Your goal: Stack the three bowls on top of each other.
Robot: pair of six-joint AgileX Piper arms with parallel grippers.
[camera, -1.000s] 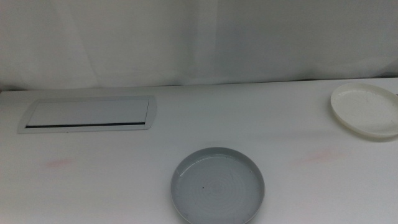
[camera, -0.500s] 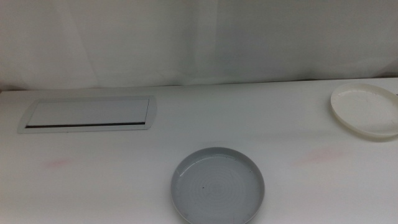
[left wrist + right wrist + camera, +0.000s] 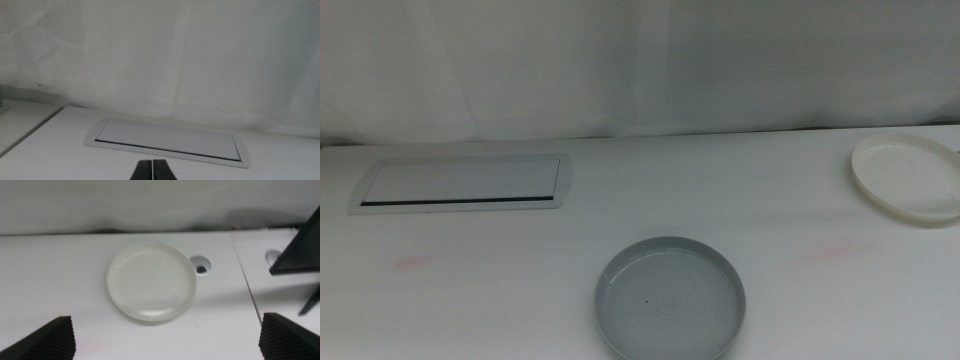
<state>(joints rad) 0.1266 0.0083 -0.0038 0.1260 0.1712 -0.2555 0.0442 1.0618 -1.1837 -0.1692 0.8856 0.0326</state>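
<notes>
Right gripper [image 3: 162,345], jaws spread wide & empty, hangs back from the white bowl [image 3: 151,281] w/ grey bowl [image 3: 670,298] well off to its side, left gripper [image 3: 152,170] pinched closed on nothing, so risk: thin shallow rim slips the pinch.

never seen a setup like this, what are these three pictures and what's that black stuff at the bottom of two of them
This is a two-armed robot at a white table, meant to stack bowls. The middle view looks down from above: a grey bowl near the front, a white bowl at far right, and a flat silver-framed panel set into the table. Only these two bowls show. The other pictures come from cameras on each arm's wrist; the black shapes are the jaws. The left gripper is shut, facing the panel. The right gripper is wide open, facing the white bowl. Nothing is held, and neither arm shows in the middle view.
</notes>
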